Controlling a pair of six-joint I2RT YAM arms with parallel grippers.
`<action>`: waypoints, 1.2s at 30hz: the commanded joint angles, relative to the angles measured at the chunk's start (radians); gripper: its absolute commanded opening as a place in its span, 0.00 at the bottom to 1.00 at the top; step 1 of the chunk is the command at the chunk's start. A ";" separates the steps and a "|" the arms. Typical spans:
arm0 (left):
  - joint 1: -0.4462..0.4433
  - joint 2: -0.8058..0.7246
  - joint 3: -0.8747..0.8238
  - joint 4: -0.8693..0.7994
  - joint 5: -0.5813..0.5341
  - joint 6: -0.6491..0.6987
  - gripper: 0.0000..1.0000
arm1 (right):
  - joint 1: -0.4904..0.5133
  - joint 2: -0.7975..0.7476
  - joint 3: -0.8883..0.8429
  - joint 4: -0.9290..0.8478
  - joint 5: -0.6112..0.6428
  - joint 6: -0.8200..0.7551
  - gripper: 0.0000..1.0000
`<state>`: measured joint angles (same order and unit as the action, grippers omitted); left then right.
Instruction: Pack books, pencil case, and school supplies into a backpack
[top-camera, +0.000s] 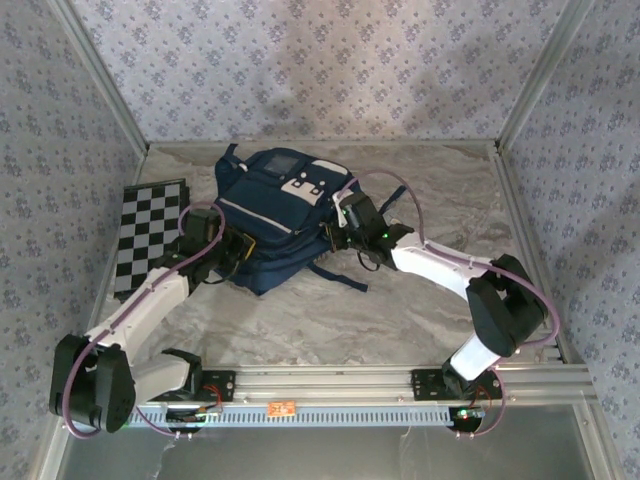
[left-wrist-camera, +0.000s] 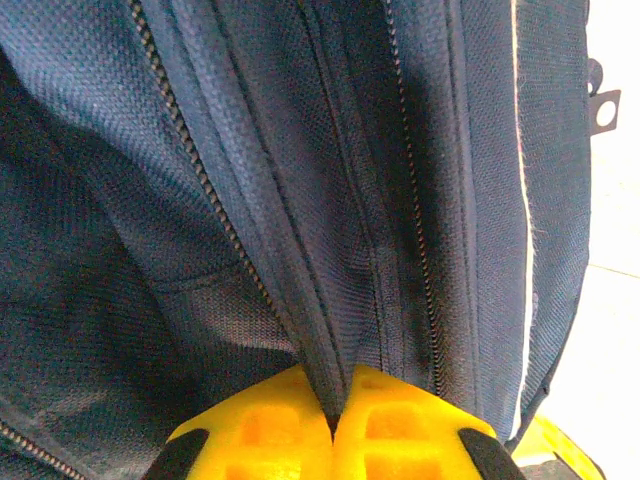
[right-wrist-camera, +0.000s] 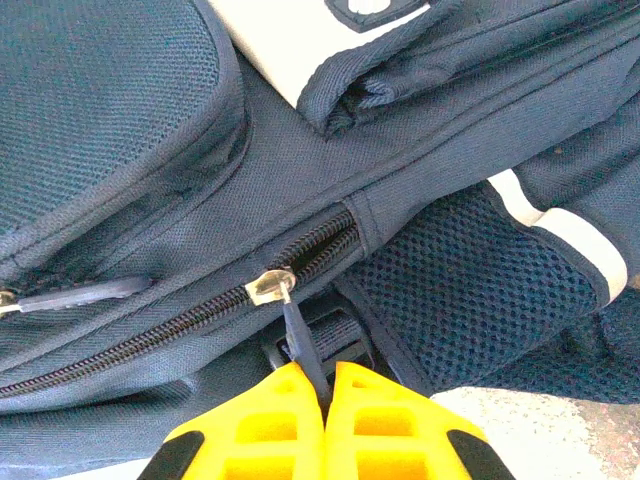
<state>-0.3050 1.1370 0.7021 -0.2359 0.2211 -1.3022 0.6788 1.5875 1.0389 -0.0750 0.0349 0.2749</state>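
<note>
Seen from above, the backpack (top-camera: 285, 205) lies flat on the counter (top-camera: 400, 300), with a checkered board (top-camera: 150, 235) just beside its left side. The left end effector (top-camera: 232, 258) is at the backpack's near-left corner and the right end effector (top-camera: 340, 232) is at its right side. This looks like a shared job, with one arm anchoring the bag while the other works a zip. The backpack is navy with white patches and a white diagonal stripe, and dark straps trail from its near edge.

In the left wrist view, the left end effector (left-wrist-camera: 335, 405) has its yellow fingers (left-wrist-camera: 265, 425) pressed together on a ridge of the backpack's (left-wrist-camera: 420, 150) cloth, between two zip tracks. The pinch probably keeps the soft fabric taut so the bag does not drag along with the zip. The weave is coarse and folds easily.

In the right wrist view, the right end effector (right-wrist-camera: 328, 385) pinches the dark zip pull (right-wrist-camera: 300, 340), which hangs from a pale slider (right-wrist-camera: 270, 287). The slider sits close to the end of its track, beside the backpack's mesh pocket (right-wrist-camera: 470, 280). The teeth on the far side of the slider from that pocket look meshed shut. Whether the compartment is about to be opened or closed cannot be told.
</note>
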 joint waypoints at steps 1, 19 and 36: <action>0.020 0.004 0.031 -0.023 -0.049 0.042 0.00 | -0.019 -0.019 0.023 -0.086 0.042 -0.008 0.00; 0.021 0.045 0.093 -0.057 -0.037 0.139 0.01 | -0.064 -0.115 0.056 -0.206 -0.189 0.088 0.46; 0.047 0.059 0.129 -0.069 0.003 0.183 0.01 | 0.008 0.220 0.330 -0.348 -0.060 -0.045 0.47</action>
<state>-0.2680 1.1992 0.7837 -0.3225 0.2211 -1.1473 0.6933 1.7809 1.3212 -0.3714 -0.0723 0.2749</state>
